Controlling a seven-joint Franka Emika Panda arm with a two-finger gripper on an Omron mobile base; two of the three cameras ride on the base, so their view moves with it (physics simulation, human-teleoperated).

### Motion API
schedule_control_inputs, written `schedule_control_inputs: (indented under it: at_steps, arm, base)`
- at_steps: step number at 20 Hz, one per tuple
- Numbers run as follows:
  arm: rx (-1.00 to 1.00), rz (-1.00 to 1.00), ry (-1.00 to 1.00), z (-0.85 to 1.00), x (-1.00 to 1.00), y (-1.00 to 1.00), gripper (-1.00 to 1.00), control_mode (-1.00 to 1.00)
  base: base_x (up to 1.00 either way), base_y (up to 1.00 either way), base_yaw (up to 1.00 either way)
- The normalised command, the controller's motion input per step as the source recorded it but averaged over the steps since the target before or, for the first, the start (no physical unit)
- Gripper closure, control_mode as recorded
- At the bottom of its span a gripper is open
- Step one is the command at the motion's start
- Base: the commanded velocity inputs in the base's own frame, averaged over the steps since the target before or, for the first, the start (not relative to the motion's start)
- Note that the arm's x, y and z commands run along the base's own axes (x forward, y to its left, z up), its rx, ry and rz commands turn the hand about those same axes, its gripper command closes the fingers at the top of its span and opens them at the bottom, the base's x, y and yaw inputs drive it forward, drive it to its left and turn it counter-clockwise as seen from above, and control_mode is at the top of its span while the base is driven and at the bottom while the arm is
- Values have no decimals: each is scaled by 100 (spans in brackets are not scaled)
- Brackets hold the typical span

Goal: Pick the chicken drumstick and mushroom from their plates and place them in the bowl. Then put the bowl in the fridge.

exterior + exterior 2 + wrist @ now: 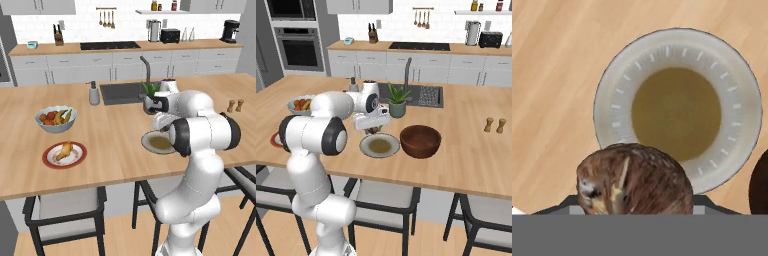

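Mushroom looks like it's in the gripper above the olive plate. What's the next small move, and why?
Probably carry it sideways to over the dark reddish-brown wooden bowl. The small brown mushroom sits at the gripper, lifted off the olive-grey plate with the brownish centre, whose centre is now bare. The bowl stands right beside that plate and looks empty.

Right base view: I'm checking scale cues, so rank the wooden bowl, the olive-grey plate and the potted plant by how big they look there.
1. wooden bowl and olive-grey plate: close in width, the bowl taller; too alike to split.
2. potted plant: smallest, though farther from the camera.
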Motion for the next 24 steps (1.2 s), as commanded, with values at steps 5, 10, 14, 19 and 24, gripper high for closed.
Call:
schedule_control_inputs:
  at_steps: [5, 10, 14, 19, 24]
  arm:
    - [0, -34, 0, 25, -39, -72, 100, -100]
    - [0, -32, 0, 21, -28, -90, 100, -100]
    - [0, -23, 0, 11, -3, -92, 100, -100]
    - [6, -13, 3, 0, 11, -68, 100, -100]
    - [13, -3, 0, -15, 44, -36, 100, -100]
  base:
    - [0, 0, 0]
    - [0, 0, 0]
    - [0, 0, 0]
    - [0, 0, 0]
    - [0, 0, 0]
